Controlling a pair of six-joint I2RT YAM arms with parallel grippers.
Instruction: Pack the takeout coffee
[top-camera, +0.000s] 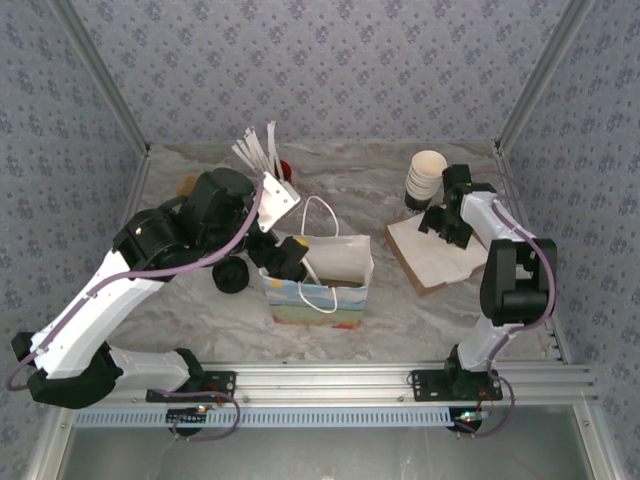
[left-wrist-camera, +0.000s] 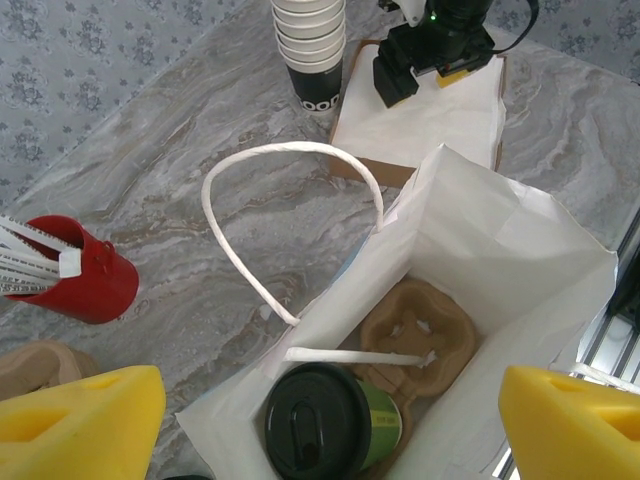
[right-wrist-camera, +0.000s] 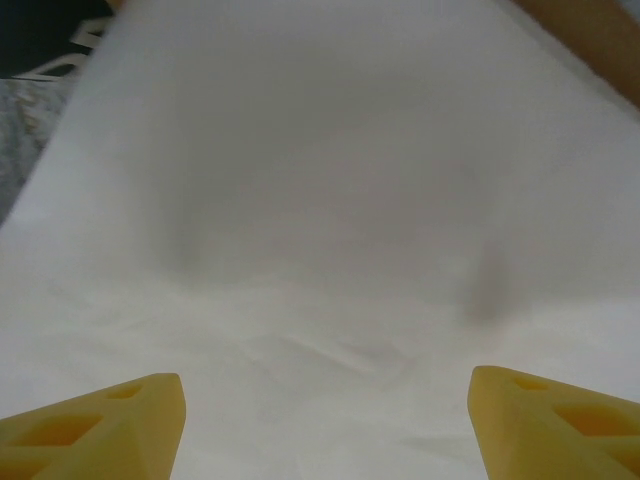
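two arms work one marble-look table (top-camera: 180, 300). from the left in the overhead view: one low black round lid (top-camera: 230, 277) lies at the gift bag's 9 o'clock, and one red tin (top-camera: 286, 168) of white sticks (top-camera: 255, 145) stands at the bag's 11 o'clock. the left pincer (top-camera: 290, 258) hangs over the left rim of the one gift bag (top-camera: 320, 290), which stands upright near the table's centre with two white rope handles. in the left wrist view one handle (left-wrist-camera: 300, 147) arches up and the other (left-wrist-camera: 360, 355) lies across the bag's mouth. inside sits one brown pulp cup carrier (left-wrist-camera: 425, 325), and the one takeout coffee (left-wrist-camera: 320, 418), olive-green with a black lid, stands in the carrier's pocket at 6 o'clock of that view. the left pincer (left-wrist-camera: 332, 425) is released, its two yellow fingers (left-wrist-camera: 85, 420) spread wide at the coffee's 9 and 3 o'clock, clear of the lid; the cup sits between them and lower down in the bag. at the bag's 2 o'clock one white paper sheet (top-camera: 430, 250) lies on a brown board, with one stack of white paper cups (top-camera: 425, 178) at the sheet's 12 o'clock. the right pincer (top-camera: 440, 225) points down at that sheet; in its own camera the right pincer (right-wrist-camera: 325, 420) is released, fingers apart over blurred white paper.
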